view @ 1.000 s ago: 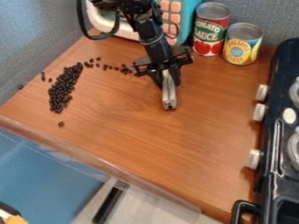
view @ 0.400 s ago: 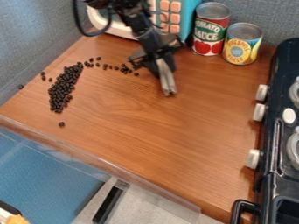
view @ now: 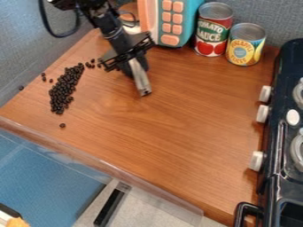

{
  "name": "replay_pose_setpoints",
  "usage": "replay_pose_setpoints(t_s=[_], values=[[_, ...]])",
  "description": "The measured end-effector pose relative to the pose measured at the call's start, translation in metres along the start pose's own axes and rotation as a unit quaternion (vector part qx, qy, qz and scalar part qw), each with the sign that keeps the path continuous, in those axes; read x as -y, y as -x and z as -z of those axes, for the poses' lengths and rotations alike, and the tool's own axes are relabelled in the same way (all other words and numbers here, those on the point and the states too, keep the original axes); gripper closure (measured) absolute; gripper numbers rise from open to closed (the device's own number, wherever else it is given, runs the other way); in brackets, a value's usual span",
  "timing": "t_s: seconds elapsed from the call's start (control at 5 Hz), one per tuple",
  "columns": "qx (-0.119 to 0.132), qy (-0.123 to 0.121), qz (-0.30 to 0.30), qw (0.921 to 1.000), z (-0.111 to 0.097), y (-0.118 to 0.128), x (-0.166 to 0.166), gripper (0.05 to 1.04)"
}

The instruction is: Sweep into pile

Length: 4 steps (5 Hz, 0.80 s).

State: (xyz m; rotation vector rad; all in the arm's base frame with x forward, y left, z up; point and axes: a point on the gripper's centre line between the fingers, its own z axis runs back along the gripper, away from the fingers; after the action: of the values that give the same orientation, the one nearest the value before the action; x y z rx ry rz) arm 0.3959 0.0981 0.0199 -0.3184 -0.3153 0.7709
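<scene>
Gripper (view: 145, 92): shifting nearer the bean pile (view: 64, 91) than before, fingers sitting narrow together
Pile: keeping its shape
Stray beans (view: 90, 65): trailing from the pile toward the gripper

i count one tool (view: 144, 92) on one arm (view: 115, 33), and one surface (view: 177, 128). i get two cans (view: 214, 30), one red and green, one yellow and blue. there's one toy microwave (view: 189, 24), and on it i make out seven buttons (view: 170, 40): six small, one wide. i have one stove (view: 273, 179), with three white knobs (view: 255, 160) along its side and one white disc (view: 293, 117) on top; two burners (view: 299, 148) show in part, plus one black handle (view: 244, 212). the black beans (view: 62, 91) are too many and too crowded for me to number, but they form one main heap, with one single bean below it and one at the far left.
</scene>
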Motion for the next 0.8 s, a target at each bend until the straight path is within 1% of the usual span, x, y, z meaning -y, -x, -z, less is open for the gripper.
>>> replay_pose_setpoints(t_s=[0.2, 0.4, 0.8], values=[[0.011, 0.001, -0.009, 0.9999, -0.006, 0.003, -0.012, 0.704], [0.027, -0.002, -0.017, 0.9995, -0.012, 0.005, -0.023, 0.704], [0.034, -0.018, -0.033, 0.9987, -0.018, -0.002, -0.041, 0.704]])
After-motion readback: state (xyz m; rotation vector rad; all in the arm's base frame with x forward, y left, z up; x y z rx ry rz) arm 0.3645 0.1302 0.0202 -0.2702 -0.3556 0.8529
